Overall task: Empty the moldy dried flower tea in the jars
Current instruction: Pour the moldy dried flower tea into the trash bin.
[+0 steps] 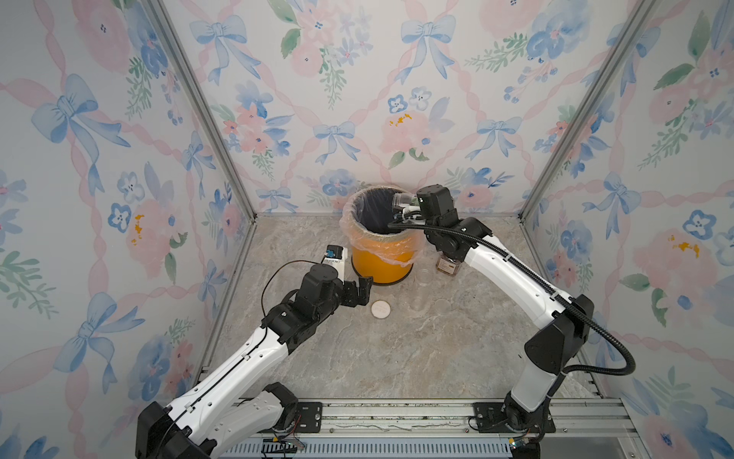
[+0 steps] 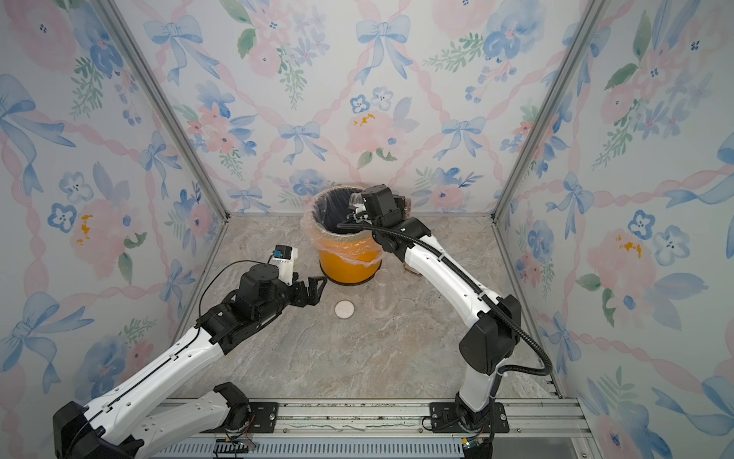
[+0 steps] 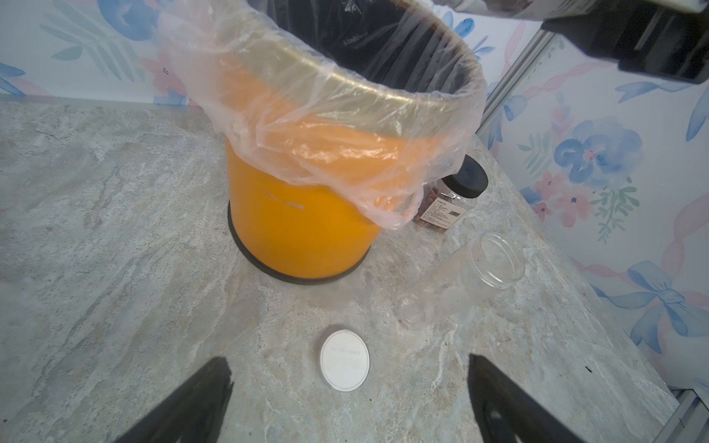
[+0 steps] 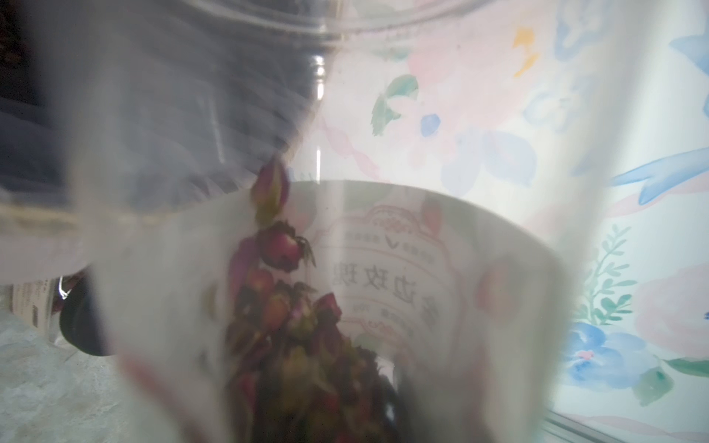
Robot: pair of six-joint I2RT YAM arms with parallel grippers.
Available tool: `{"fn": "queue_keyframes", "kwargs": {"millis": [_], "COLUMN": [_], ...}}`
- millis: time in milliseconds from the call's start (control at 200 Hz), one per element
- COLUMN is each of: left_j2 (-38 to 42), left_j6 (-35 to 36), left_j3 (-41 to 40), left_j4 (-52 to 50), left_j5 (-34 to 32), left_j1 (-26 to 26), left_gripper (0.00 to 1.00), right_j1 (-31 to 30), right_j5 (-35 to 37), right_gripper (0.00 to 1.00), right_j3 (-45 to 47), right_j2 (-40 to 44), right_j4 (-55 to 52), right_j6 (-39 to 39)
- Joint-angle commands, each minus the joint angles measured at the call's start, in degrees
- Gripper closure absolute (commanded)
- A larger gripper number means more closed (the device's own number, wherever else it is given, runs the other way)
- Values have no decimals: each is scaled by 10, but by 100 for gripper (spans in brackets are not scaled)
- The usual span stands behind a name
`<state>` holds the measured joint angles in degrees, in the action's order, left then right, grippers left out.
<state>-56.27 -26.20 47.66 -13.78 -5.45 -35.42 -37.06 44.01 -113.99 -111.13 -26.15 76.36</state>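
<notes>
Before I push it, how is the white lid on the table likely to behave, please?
The white lid lies flat on the table, so it would probably slide, not roll. It looks like thin plastic, so it is likely light. Its low edge probably leaves little to pinch.

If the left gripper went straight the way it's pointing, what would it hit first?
Probably the orange bin, its lower wall just ahead of the open left gripper; the white lid lies lower, on the table. Depth is unclear.
</notes>
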Motion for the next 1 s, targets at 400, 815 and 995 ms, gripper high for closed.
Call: {"fn": "queue_keyframes", "kwargs": {"millis": [400, 815, 995], "left_j2": [9, 20, 24], "left_j6": [2, 8, 6], "left_j3": [-21, -34, -42], "left_j4": [-1, 10, 16], "left_j5": [10, 21, 27], "left_j1": [11, 16, 19], "left_gripper": [2, 2, 2], "right_j1": [-14, -3, 5], "right_j5": [13, -12, -18], "right_gripper": [68, 73, 74], "right_j3": [-40, -34, -30], "right_j2": [-54, -72, -84], "right_j4": [38, 92, 157], "right_j6": [168, 251, 291]}}
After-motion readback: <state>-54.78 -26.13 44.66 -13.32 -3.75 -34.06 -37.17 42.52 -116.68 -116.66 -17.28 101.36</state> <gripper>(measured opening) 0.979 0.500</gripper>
